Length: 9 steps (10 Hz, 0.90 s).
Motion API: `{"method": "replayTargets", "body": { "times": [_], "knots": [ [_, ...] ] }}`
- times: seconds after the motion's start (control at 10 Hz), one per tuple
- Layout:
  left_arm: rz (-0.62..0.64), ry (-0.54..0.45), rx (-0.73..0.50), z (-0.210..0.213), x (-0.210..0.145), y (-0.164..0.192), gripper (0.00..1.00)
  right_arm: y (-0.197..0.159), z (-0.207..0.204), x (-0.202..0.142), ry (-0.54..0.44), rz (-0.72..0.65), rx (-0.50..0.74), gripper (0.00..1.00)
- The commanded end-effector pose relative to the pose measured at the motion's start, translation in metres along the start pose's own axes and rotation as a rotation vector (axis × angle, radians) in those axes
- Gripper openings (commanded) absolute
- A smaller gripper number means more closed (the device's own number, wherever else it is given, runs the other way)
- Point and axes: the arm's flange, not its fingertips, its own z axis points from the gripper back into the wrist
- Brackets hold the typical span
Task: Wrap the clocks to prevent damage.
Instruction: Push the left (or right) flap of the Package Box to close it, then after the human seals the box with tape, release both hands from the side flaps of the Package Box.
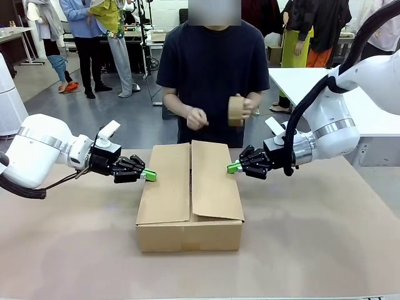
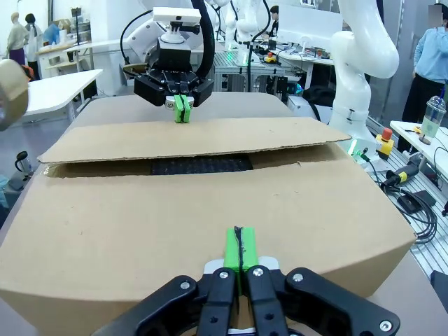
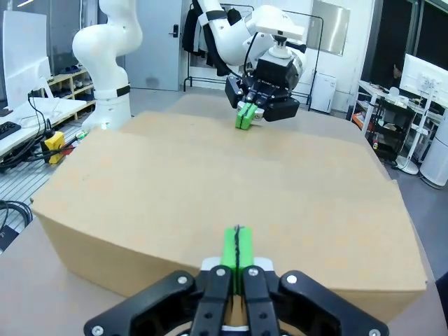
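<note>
A closed cardboard box point(image 1: 190, 212) sits mid-table, its right flap point(image 1: 215, 181) separated from the left flap point(image 1: 164, 187) by a narrow gap. My left gripper point(image 1: 150, 176) is shut, its green tips resting on the box's left edge; up close the left gripper point(image 2: 240, 248) lies on the flap. From the other side, my right gripper point(image 1: 232, 167) is shut against the right flap's edge, and the right gripper point(image 3: 236, 252) shows the same from its wrist. Through the gap between the flaps something dark point(image 2: 199, 164) shows. The clocks are hidden. Behind the box, the person holds a brown tape roll point(image 1: 236, 110).
The table point(image 1: 312, 237) is covered in brown paper. A white table point(image 1: 300, 78) stands at the back right, and people stand farther off at the back left. Cables and an emergency stop button point(image 2: 387, 133) lie beside the table in the left wrist view.
</note>
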Motion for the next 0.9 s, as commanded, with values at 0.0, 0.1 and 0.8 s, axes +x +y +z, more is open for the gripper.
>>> {"method": "replayTargets", "body": {
  "times": [0.0, 0.1, 0.8],
  "knots": [
    [0.015, 0.004, 0.010, -0.0017, -0.0036, 0.0022, 0.01, 0.0008, 0.0012, -0.0043, 0.010, -0.006, -0.010, 0.01],
    [0.015, 0.004, 0.010, -0.0017, -0.0036, 0.0022, 0.01, 0.0008, 0.0012, -0.0043, 0.010, -0.006, -0.010, 0.01],
    [0.015, 0.004, 0.010, -0.0017, -0.0036, 0.0022, 0.01, 0.0008, 0.0012, -0.0043, 0.010, -0.006, -0.010, 0.01]
  ]
}}
